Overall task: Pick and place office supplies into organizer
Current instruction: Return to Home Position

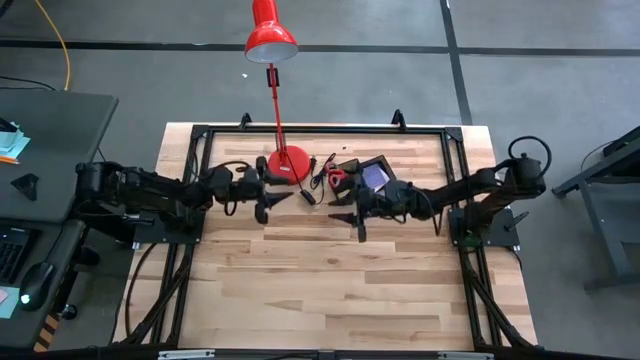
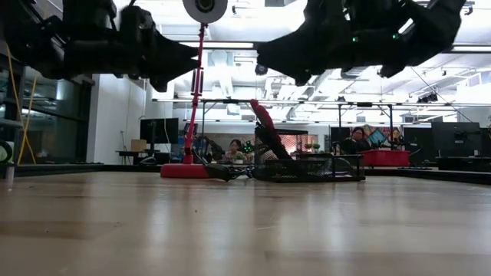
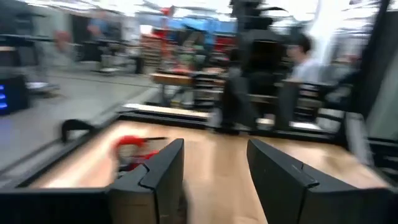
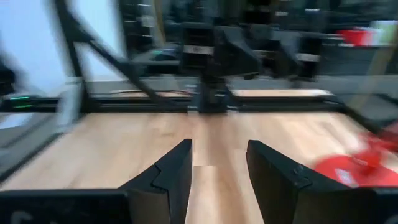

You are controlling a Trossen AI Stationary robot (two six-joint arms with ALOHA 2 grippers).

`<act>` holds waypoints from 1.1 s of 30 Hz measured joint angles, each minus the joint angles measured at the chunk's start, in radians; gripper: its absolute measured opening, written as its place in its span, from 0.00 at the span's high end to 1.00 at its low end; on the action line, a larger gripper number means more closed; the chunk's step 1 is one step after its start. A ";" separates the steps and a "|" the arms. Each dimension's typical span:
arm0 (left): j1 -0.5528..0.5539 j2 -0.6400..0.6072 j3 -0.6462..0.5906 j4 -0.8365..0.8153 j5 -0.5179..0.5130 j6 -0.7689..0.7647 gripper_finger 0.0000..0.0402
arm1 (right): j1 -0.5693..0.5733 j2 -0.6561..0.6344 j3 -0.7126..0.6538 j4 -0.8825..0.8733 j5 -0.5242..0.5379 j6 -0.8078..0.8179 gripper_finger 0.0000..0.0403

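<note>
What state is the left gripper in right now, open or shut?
Open. The left gripper shows its two fingers apart, with the wooden table visible between them and nothing held.

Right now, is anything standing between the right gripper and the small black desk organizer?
Nothing visible does. The open right gripper hangs over the wooden table near the black mesh desk organizer; the round red lamp base stands off to one side.

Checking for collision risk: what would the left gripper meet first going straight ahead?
Probably the right gripper, which faces the left gripper across the table; the red lamp base sits aside. Depth is unclear.
</note>
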 joint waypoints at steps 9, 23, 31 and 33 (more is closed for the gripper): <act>-0.007 0.000 0.000 -0.117 -0.088 0.005 0.58 | 0.086 0.000 0.000 -0.053 0.154 0.087 0.64; -0.006 0.000 0.000 -0.296 -0.093 0.005 0.58 | 0.112 0.000 0.000 0.008 0.305 0.202 0.64; -0.006 0.000 0.000 -0.314 -0.093 0.005 0.58 | 0.124 0.000 0.000 0.000 0.335 0.406 0.64; -0.006 0.000 0.000 -0.313 -0.094 0.005 0.58 | 0.130 0.000 0.000 0.001 0.365 0.419 0.64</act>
